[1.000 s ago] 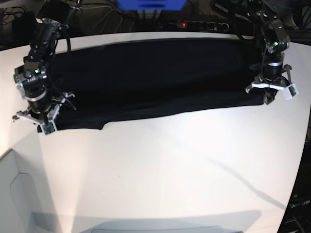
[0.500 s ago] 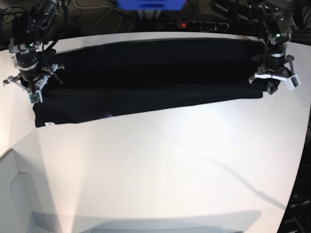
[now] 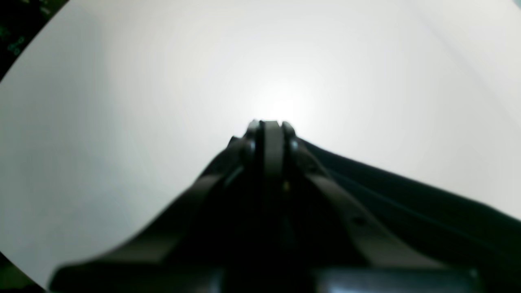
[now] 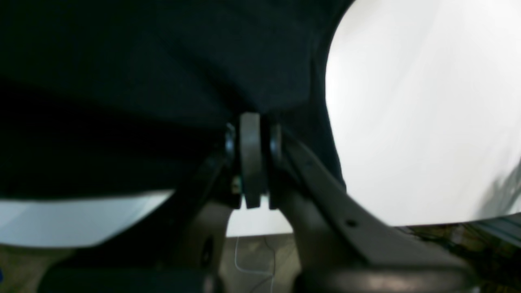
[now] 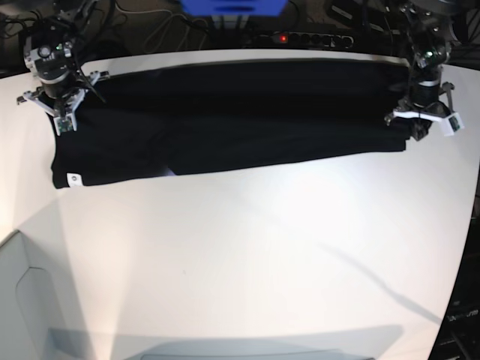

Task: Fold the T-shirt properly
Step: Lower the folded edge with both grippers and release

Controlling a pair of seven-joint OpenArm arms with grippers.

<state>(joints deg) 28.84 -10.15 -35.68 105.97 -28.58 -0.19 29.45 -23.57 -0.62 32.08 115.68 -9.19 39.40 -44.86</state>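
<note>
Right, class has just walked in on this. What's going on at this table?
A two-armed robot is folding a black T-shirt on a white table. The shirt lies as a long band across the far side. The right gripper and the left gripper sit at opposite ends of it, jaws closed. The wrist views suggest each pinches cloth. A small white tag shows at the near corner.

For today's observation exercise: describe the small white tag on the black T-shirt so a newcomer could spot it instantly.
Start at the white table, where the black T-shirt stretches along the far side. Follow its near edge to the corner below the right gripper. The white tag sits there, the only pale spot on the dark cloth.
</note>
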